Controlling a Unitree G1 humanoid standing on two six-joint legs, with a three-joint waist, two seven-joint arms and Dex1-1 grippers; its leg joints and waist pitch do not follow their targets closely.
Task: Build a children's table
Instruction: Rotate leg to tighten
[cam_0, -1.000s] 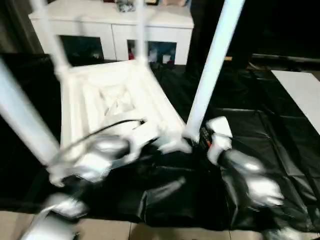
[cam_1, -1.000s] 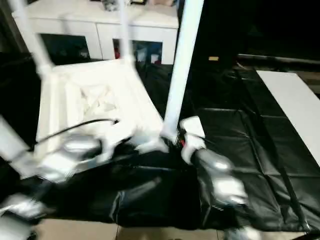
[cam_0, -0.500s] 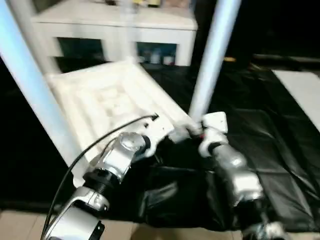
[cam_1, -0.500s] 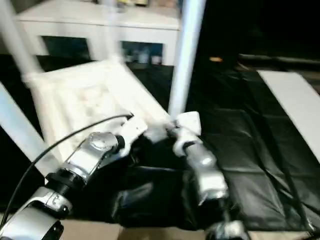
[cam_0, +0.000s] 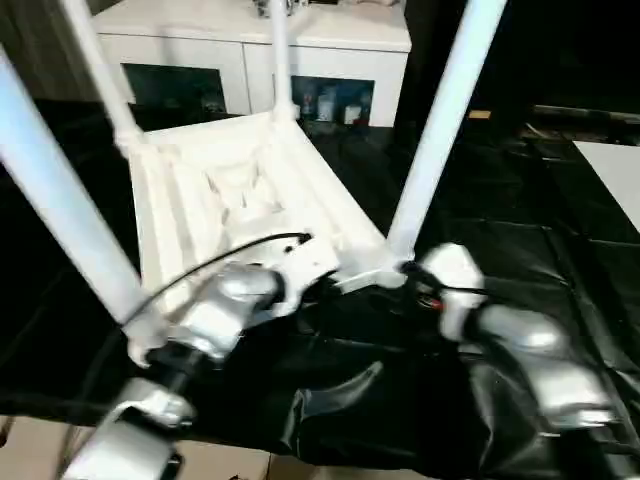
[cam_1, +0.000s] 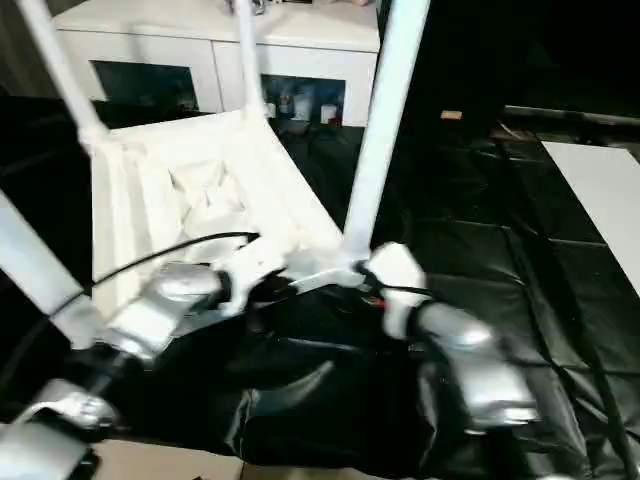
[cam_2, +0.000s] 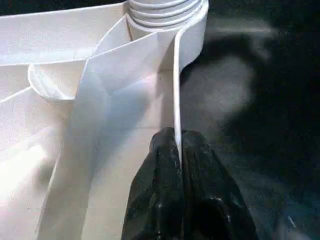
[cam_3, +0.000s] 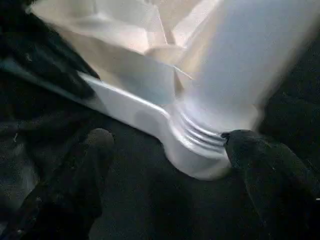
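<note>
- Head views: children's table (cam_0: 240, 190) lies upside down on black sheet (cam_0: 480, 200), all four legs up, w/ white cabinet (cam_0: 250, 45) far beyond it. Near-right leg (cam_0: 440, 120) rises just ahead of right pincer (cam_0: 425, 295); left pincer (cam_0: 325, 285) sits at near rim, beside that corner
- Left wrist view: left pincer's fingers (cam_2: 165, 190) pinched shut on thin edge of table rim, the threaded corner socket (cam_2: 165, 12) straight ahead of fingertips
- Right wrist view: right pincer (cam_3: 165, 150) spread wide, gripping nothing; one finger (cam_3: 95, 165) well off the socket (cam_3: 200, 140), other finger (cam_3: 255, 155) right by its threads
- Step, I'd judge: last leg looks seated, so assembly nearly done. Next prob needs checking leg is tight, then flipping table upright, w/ left keeping the rim steady
</note>
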